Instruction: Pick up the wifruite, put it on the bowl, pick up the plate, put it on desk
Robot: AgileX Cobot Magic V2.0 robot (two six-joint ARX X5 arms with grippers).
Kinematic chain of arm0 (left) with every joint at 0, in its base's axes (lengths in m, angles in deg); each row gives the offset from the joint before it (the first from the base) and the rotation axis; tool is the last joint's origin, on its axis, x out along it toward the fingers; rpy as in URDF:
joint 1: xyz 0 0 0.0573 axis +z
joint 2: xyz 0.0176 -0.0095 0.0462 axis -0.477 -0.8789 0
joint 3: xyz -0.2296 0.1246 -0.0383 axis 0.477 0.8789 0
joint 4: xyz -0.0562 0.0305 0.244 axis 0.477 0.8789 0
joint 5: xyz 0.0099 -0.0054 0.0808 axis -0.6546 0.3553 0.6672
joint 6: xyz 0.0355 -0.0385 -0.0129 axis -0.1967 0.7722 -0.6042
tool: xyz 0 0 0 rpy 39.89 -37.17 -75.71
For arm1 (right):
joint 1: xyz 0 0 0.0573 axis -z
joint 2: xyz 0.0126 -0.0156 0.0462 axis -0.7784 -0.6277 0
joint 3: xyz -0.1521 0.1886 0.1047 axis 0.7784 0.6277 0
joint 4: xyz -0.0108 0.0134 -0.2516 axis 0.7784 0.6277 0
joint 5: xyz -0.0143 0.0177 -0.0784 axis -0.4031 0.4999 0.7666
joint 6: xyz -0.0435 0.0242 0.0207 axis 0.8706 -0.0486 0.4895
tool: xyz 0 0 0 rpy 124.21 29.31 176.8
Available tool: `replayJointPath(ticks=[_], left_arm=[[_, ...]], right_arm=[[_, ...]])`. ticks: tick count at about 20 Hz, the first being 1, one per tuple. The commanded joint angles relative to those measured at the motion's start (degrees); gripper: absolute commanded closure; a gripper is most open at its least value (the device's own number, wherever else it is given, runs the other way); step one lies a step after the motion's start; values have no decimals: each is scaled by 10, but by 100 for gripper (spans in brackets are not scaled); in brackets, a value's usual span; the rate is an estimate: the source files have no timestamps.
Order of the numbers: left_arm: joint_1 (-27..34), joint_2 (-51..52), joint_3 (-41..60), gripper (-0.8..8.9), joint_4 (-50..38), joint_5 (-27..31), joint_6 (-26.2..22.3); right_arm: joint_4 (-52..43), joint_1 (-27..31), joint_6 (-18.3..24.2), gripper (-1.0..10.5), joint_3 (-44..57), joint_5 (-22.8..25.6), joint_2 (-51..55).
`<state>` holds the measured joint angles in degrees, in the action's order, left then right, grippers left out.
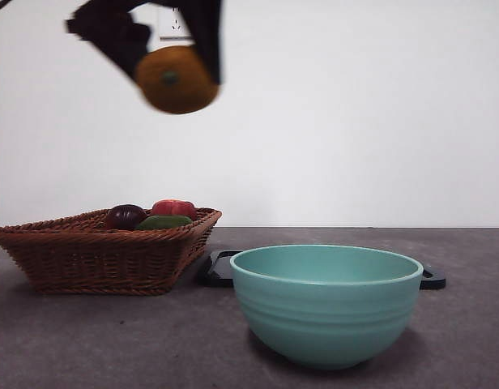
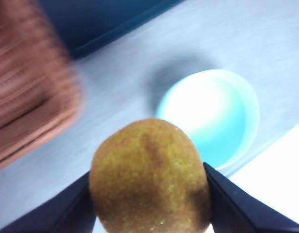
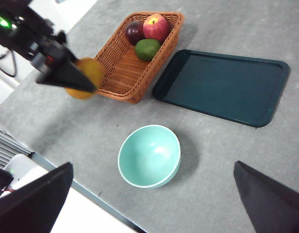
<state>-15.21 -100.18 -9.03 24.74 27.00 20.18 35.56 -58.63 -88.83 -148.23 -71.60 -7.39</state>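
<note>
Two end effectors are in play, but only the left end effector [image 1: 170, 73] is working: its black jaws are clamped on opposite sides of the wifruite [image 1: 176, 79], holding it high in the air, well above the surface [image 3: 227, 160]. In the left wrist view the fruit fills the gap between the jaws, with the bowl [image 2: 210, 119] visible beyond it and lower down, so the grip looks secure and the carry seems aimed at the bowl. Judging from the right wrist view, the fruit hangs over the near rim of the wicker basket [image 3: 135, 58], not yet over the bowl, which sits apart from the basket, closer to the surface's front edge. A dark purple fruit [image 3: 135, 32], a red apple [image 3: 156, 26] and a green fruit [image 3: 147, 49] lie in the basket's far end. The dark tray [image 3: 222, 85], likely the plate meant by the task, lies flat beside the basket and behind the bowl, untouched. The right end effector [image 3: 154, 204] waits high above the scene, jaws spread wide and empty, probably kept clear for the tray step.
</note>
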Motion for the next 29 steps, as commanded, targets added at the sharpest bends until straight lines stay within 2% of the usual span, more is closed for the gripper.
replayJointPath(ticks=[1, 6, 9, 11, 15, 22, 29], left_arm=[[-45, -3, -14, 567, -33, 0, 40], [-120, -21, -14, 567, -45, 8, 106], [-152, -50, -14, 567, -49, 58, 136], [-164, -78, -14, 567, -64, 61, 148], [-170, -143, -14, 567, -99, 61, 147], [-163, -235, -14, 567, -110, 63, 145], [-156, -280, -14, 563, -119, 63, 136]], right_arm=[[1, -2, 12, 335, -19, 2, -1], [-3, -2, 21, 335, -21, 2, -1], [-2, -2, 22, 335, -21, 2, 0], [-2, -2, 22, 335, -21, 2, 2], [0, -2, 21, 335, -21, -6, 3], [1, -2, 21, 335, -21, -10, 7], [1, -2, 21, 335, -21, -20, 7]])
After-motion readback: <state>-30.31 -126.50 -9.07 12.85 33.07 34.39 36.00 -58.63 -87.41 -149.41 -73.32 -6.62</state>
